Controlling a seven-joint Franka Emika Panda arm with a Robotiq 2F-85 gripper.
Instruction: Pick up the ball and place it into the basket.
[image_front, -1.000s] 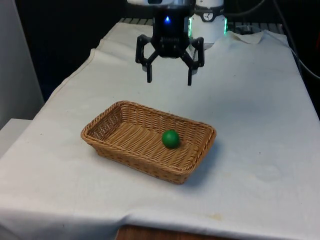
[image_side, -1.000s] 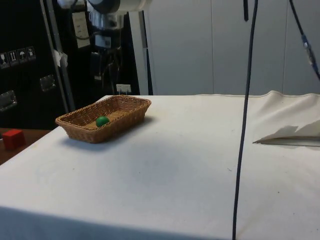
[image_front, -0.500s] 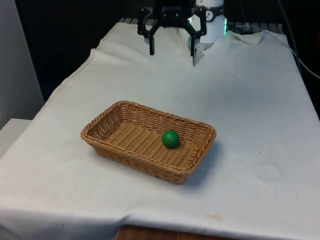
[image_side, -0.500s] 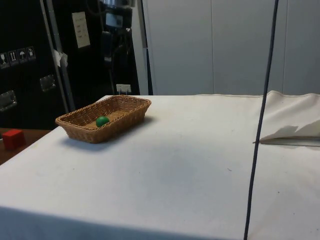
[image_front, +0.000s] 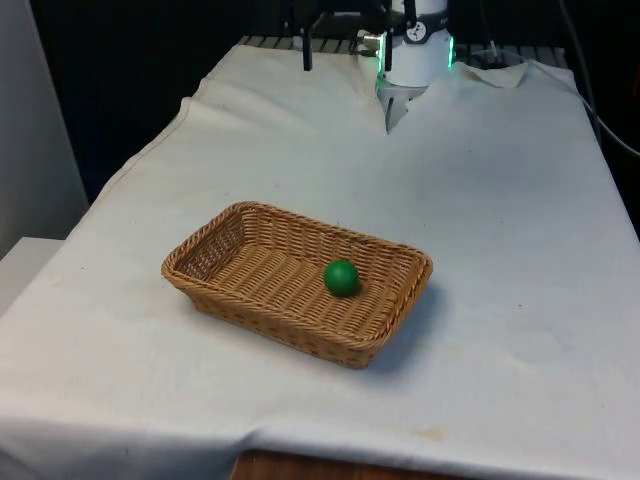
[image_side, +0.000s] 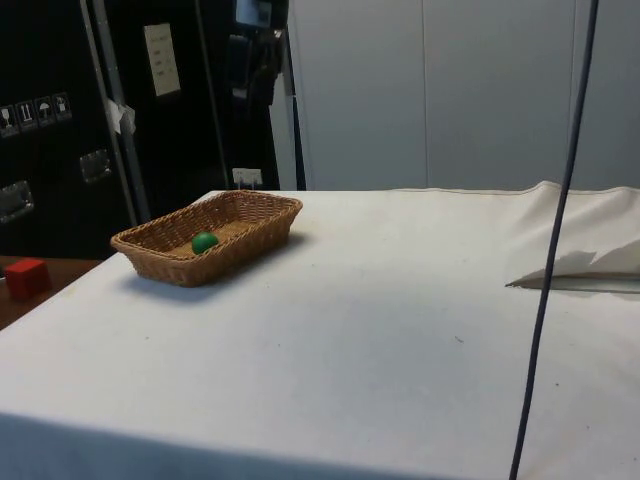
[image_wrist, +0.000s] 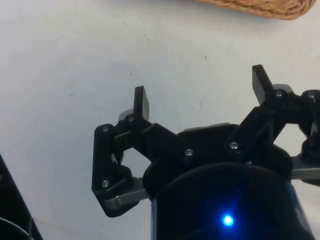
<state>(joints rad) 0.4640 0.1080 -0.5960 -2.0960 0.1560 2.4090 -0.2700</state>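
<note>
One green ball (image_front: 341, 278) sits inside the wicker basket (image_front: 240, 222) on the table (image_front: 500, 220). Well above, the gripper (image_wrist: 200, 95) hangs with jaws wide and empty (a red block (image_side: 26, 277) sits off-table).

The front view looks down the counter (image_front: 500, 200) toward the gripper (image_wrist: 200, 92); the side view sits low, square-on — both share the basket (image_front: 297, 280) (image_side: 208, 236). The wrist view looks down from well above the cloth.
</note>
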